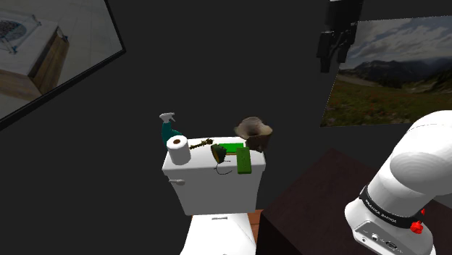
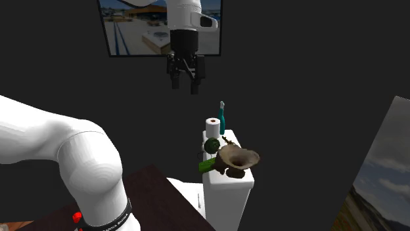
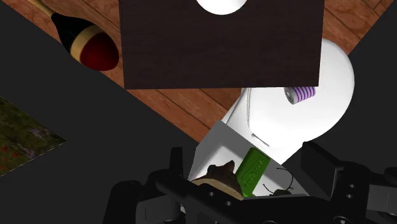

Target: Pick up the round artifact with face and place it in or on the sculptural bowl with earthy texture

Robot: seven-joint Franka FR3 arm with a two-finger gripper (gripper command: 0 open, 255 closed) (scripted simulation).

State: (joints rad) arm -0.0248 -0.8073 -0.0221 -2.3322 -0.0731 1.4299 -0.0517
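The hand (image 2: 186,86) hangs high above the toilet tank (image 2: 227,187) with its two black fingers apart and nothing between them. It is well clear of everything on the lid.

The round artifact (image 1: 219,153) sits on the tank lid near the middle, a dark greenish disc that seems to stand on edge. Its face side is too small to make out. In the shoulder view it lies at about 7 to 8 o'clock from the hand and far below it. In the second exterior view it lies at about 5 o'clock from the hand. So the coming move is, in my judgement, mostly a long descent with a sideways shift toward the tank.

The sculptural bowl (image 1: 253,132) is brown and rough, with a flared rim. It stands on the same lid at 2 o'clock from the artifact in the shoulder view, near but apart.

The lid is crowded:
- a green block (image 1: 244,161) lies just beside the artifact, at its 4 o'clock;
- a toilet paper roll (image 1: 178,150) stands at its 9 o'clock;
- a teal spray bottle (image 1: 169,129) stands behind the roll.

If the disc is indeed on edge, the fingers would likely need to close across its thin axis, and the green block leaves little room on that side.
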